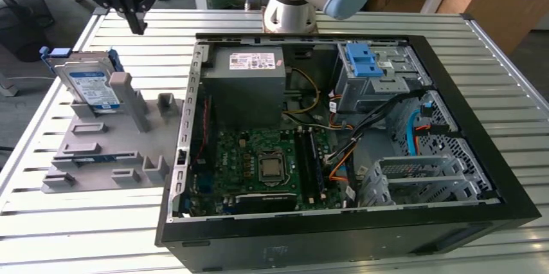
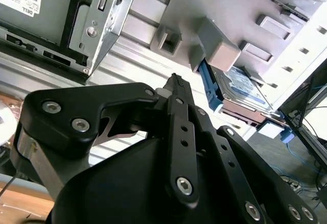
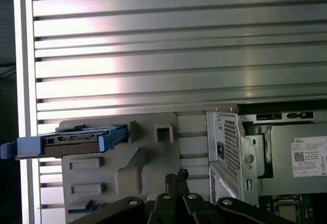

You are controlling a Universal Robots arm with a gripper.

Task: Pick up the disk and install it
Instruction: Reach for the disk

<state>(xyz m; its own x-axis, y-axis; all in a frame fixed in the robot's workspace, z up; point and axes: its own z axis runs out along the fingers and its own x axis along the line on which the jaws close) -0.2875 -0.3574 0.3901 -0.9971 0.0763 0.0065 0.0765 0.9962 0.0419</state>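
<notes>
Looking at my screens, I see the gripper [image 1: 136, 27] hanging in the air, up above the table [image 1: 86, 235] and beside the open computer case [image 1: 480, 177]. Its two fingers are pressed tight together and they hold nothing. Both wrist views show the same thing: the tips meet, with no gap.

The disk [image 1: 90, 87] is not in the computer yet. It stands on its thin edge in a slot of the grey holder [image 1: 103, 152], on the exterior view's left, just below the gripper and a little to the side. A tall grey post [image 1: 120, 94] of the holder stands right beside it.

Here is what worries me. With the fingers closed like this, they cannot go around the disk. I think they would just bump its top edge and push it crooked in the slot. The post is very close too, so a finger could knock into it.

If the grab is off to one side, I think the disk could tip, get stuck in the slot, or slip out and fall.

The drive cage [image 1: 403, 62] inside the case has cables [image 1: 403, 103] lying right by it. I think the disk could snag on them.
</notes>
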